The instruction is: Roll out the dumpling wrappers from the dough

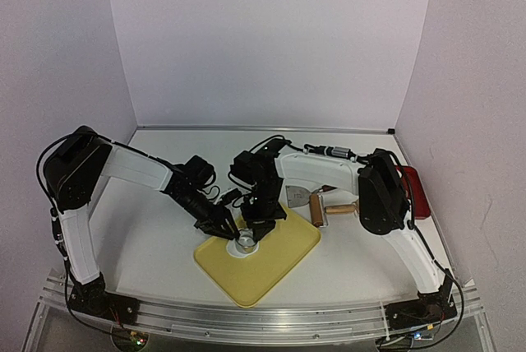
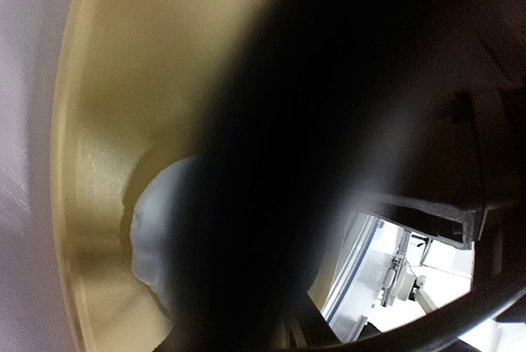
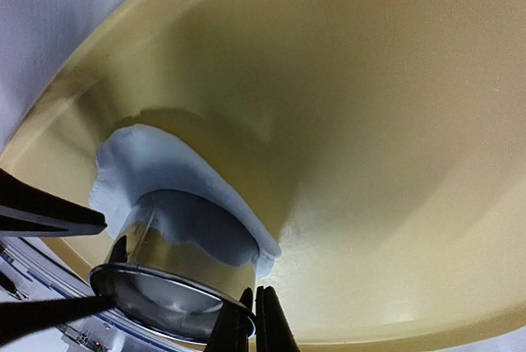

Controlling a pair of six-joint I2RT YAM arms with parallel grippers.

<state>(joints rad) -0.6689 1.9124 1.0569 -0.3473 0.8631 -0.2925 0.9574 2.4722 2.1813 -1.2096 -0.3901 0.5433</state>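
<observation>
Right gripper point(image 3: 253, 303) pinches the rim of the ring cutter point(image 3: 181, 257), which stands on the dough point(image 3: 156, 167) in the yellow tray point(image 3: 394, 122). Left gripper point(image 1: 222, 227): finger spread cannot be told. No finished dumpling wrappers are visible, so cutting looks barely begun.

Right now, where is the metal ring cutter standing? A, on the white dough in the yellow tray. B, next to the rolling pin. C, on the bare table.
A: the ring cutter stands on the dough inside the yellow tray.
</observation>
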